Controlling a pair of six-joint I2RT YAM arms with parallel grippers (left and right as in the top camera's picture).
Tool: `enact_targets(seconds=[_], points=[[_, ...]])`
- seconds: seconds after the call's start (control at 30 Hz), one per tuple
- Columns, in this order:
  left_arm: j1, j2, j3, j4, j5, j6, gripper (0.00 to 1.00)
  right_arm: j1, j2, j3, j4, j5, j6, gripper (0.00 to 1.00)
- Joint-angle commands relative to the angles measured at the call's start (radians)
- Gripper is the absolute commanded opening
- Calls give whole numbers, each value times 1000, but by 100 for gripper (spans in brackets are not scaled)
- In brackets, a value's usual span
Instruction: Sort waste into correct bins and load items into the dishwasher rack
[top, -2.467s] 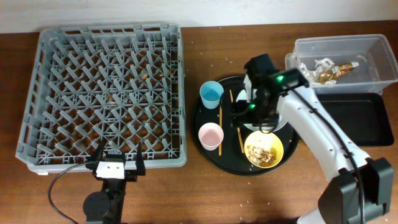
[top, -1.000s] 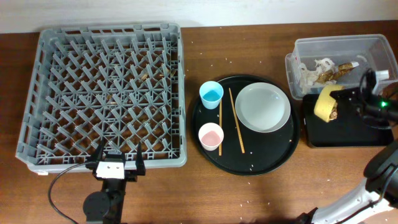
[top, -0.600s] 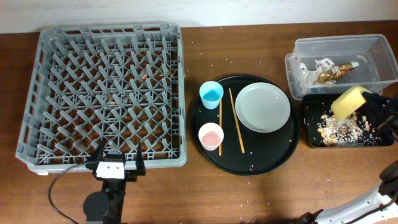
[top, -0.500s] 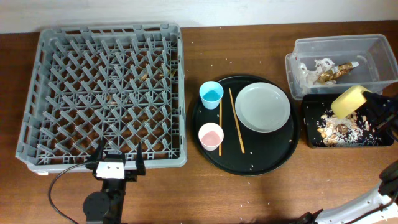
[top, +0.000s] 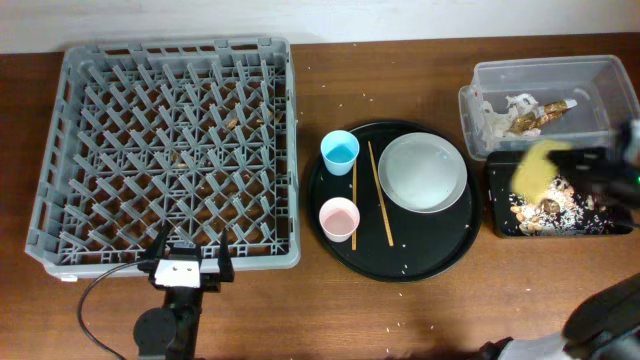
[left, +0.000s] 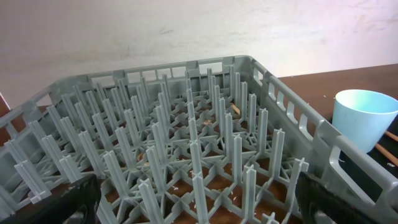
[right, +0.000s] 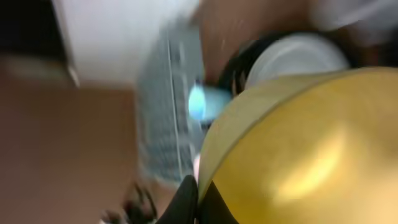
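The small yellow bowl (top: 538, 170) hangs blurred and tipped over the shallow black rectangular tray (top: 497, 222), where rice-like food scraps (top: 548, 206) lie. My right gripper (top: 574, 162) is shut on the bowl's rim; in the right wrist view the bowl (right: 305, 149) fills the lower right of the frame and the gripper (right: 198, 194) pinches its edge. A gold-brown wrapper (top: 542, 114) and white tissue (top: 496, 113) lie in the clear tub (top: 545, 66). My left gripper (top: 187, 270) stands open at the front edge of the grey dishwasher rack (top: 170, 150), with its fingers (left: 69, 203) spread wide before the pegs (left: 186, 155).
A round black tray (top: 420, 252) holds the pale grey plate (top: 423, 172), blue cup (top: 340, 152), pink cup (top: 339, 218) and two wooden chopsticks (top: 379, 195). The blue cup (left: 364, 118) also shows right of the rack. Rice grains are scattered on the brown table.
My right gripper carried the yellow bowl from the round tray to the black rectangular tray and tipped it; scraps now lie there. The bowl has since shifted slightly left. The left arm is still.
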Motion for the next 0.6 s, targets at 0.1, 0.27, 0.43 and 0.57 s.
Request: enact_targets(seconds=[0.1,0.27,0.43,0.57], points=[[6,-4,-4,-2,8,16,99,678,-23,-24,75,766,335,4],[6,-4,-4,-3,8,16,99,1082,62,-212,213,1062,743,4],[6,-4,-4,-2,8,16,99,1117,132,-283,303,1062,773,7],[6,-4,-4,-2,8,16,99,1102,130,-226,282,1007,760,13]])
